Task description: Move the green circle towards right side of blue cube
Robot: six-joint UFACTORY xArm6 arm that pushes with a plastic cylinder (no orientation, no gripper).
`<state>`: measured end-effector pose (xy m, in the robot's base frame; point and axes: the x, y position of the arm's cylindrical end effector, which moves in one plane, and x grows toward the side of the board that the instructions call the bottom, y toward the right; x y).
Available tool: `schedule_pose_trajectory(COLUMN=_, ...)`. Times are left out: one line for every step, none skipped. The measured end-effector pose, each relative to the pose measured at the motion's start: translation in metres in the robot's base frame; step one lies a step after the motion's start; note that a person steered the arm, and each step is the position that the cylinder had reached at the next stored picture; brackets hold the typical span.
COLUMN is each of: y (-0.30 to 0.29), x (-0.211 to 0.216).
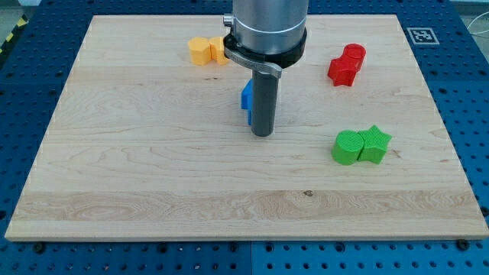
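While the single camera view looked down across the wooden board (153, 176), my tip (262, 134) rested on the wood near the middle, with nothing gripped (I carry no claw, only a plain rod, so there was nothing to open or close). The blue cube (247, 98) sat just at the view's left of the rod, mostly hidden behind it; whether rod and cube touched I could not tell.

The green circle (348, 147) lay well to the view's right of my tip and slightly lower, pressed against a green star (375, 143) on its right side. A red block (347, 65) stood near the view's top right, and a yellow block (201, 51) with an orange block (218, 49) beside it sat at the top, left of the arm.

Judgement: the push had not yet begun. To drive the circle leftward I would need to get behind it, but the star occupied that side.

Risks:
- pushing through the star could make the pair pivot, sending the circle off line;
- swinging away carelessly could knock the blue cube and shift the target;
- an off-centre contact could make the round block slip off sideways.
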<state>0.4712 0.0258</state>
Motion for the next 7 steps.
schedule_pose_trajectory(y=0.015, x=0.040)
schedule_pose_trajectory(y=0.056, x=0.079)
schedule_pose_trajectory(y=0.118, x=0.086)
schedule_pose_trajectory(y=0.150, x=0.079)
schedule_pose_trajectory(y=0.139, x=0.071)
schedule_pose_trajectory(y=0.119, x=0.063)
schedule_pose_trajectory(y=0.111, x=0.046)
